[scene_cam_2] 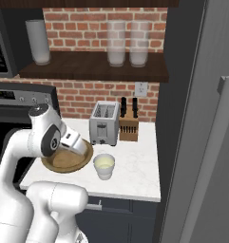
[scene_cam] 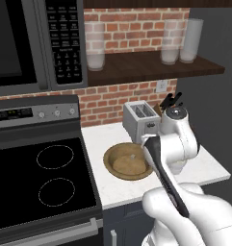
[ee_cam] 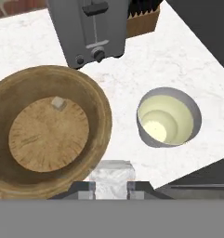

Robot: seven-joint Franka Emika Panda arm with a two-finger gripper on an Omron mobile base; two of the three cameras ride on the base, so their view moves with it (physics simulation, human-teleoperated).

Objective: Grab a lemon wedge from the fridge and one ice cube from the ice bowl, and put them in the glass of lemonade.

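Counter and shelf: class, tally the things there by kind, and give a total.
Toaster: 1
Knife block: 1
Wooden bowl: 1
Cup of lemonade: 1
Ice cube: 2, one in the gripper
Tall glass: 3
Total: 9

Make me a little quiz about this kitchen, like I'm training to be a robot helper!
1. True or false: the toaster stands behind the ice bowl, nearer the wall.
2. What does the end effector hold? A) an ice cube B) a spoon C) a red packet
3. How many loose cubes lie in the ice bowl?

Key: 1 true; 2 A; 3 one.
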